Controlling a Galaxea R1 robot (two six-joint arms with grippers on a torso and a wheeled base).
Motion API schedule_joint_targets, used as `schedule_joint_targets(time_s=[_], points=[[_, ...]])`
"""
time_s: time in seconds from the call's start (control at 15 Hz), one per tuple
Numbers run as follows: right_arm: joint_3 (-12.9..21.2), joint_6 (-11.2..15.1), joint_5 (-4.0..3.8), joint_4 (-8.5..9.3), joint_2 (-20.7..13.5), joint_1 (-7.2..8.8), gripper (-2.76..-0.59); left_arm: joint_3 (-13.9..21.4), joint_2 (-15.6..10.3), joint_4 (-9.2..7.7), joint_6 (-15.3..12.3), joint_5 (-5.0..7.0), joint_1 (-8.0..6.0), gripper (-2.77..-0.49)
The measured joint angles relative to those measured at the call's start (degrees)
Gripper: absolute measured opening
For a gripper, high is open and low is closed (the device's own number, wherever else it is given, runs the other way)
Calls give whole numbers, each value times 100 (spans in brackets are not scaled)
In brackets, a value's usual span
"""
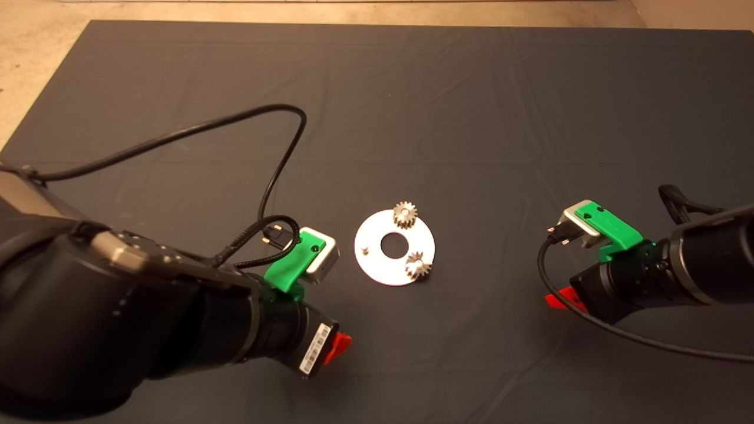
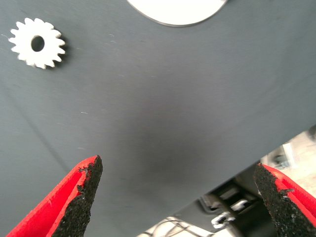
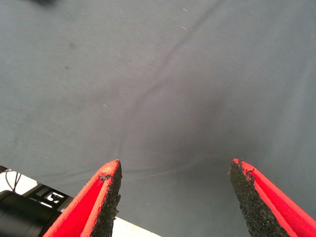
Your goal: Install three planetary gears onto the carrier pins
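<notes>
Two planetary gears (image 1: 405, 214) sit on carrier pins (image 1: 364, 249) of the disc (image 1: 377, 268); left claw (image 2: 175, 197) gapes wide, right claw (image 3: 173, 195) is part open, both empty, flanking it

Two gears (image 1: 405, 214) on disc (image 1: 377, 268); third gear (image 2: 37, 43) apart on mat (image 1: 471, 118).

A: Free room around the disc (image 1: 394, 248)?

B: Far and right sides open, bare mat (image 1: 471, 118). Left side crowded: left gripper (image 1: 336, 347) and its cable (image 1: 277, 171) sit near the rim.

A: On the disc?

B: Two gears (image 1: 405, 214) occupy pins; bare pin (image 1: 364, 249) unobstructed from above. Loose gear (image 2: 37, 43) lies on the mat ahead of the spread left fingers (image 2: 81, 197), nothing between.
</notes>
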Motion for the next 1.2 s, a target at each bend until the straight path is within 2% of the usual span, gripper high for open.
schedule_joint_targets(time_s=[0.13,0.27,0.4,0.53,0.8,1.07,1.2], points=[[11,-1,-6,-1,-47,0,-175,0,-365,18,551,-4,-4,-107],[38,-2,-9,0,-60,0,-175,0,-923,134,1262,5,-1,-107],[46,-7,5,1,-60,0,-175,0,-1263,294,1554,30,0,-107],[60,-11,2,1,-60,-1,-175,0,-1337,595,1668,5,52,-107],[66,-24,2,1,-58,0,-175,-7,-1454,1512,1748,7,629,-107],[68,-27,-6,1,-63,-1,-175,-147,-1434,2211,1817,2,1157,-107],[68,-40,0,0,-58,-1,-175,-247,-1431,2399,1879,2,1357,-107]])
